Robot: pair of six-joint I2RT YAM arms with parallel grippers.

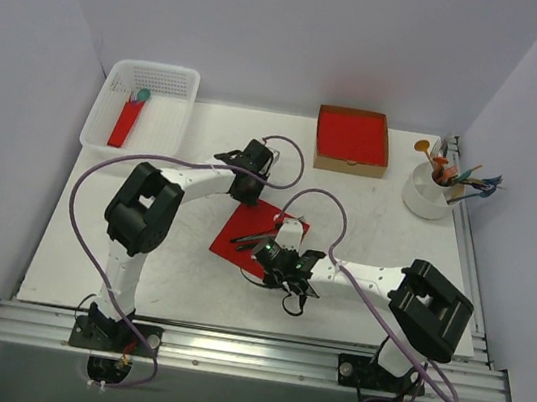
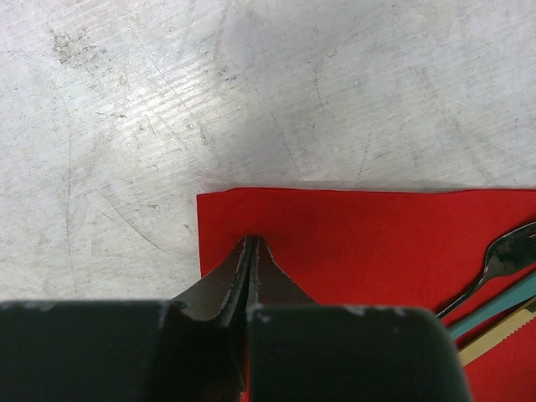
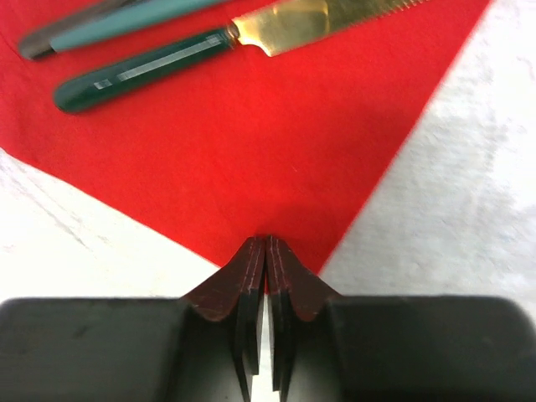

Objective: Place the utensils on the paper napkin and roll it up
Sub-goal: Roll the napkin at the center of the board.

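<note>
The paper napkin [image 1: 242, 240] lies flat as a red diamond mid-table. The utensils [image 1: 257, 237] lie across it. The left wrist view shows a dark grey fork [image 2: 501, 256] beside a teal handle and a gold serrated blade. The right wrist view shows a knife [image 3: 167, 60] with a dark green handle and gold blade. My left gripper [image 2: 252, 241] is shut, its tips resting on the napkin [image 2: 377, 243] just inside the far corner. My right gripper [image 3: 265, 241] is shut at the napkin's [image 3: 251, 151] near corner, which is hidden behind its tips.
A white basket [image 1: 169, 85] at the back left holds a red roll with a teal spoon head [image 1: 127, 122]. A cardboard box with a red stack [image 1: 353, 138] stands at the back. A white cup of colourful cutlery [image 1: 430, 190] stands at the back right.
</note>
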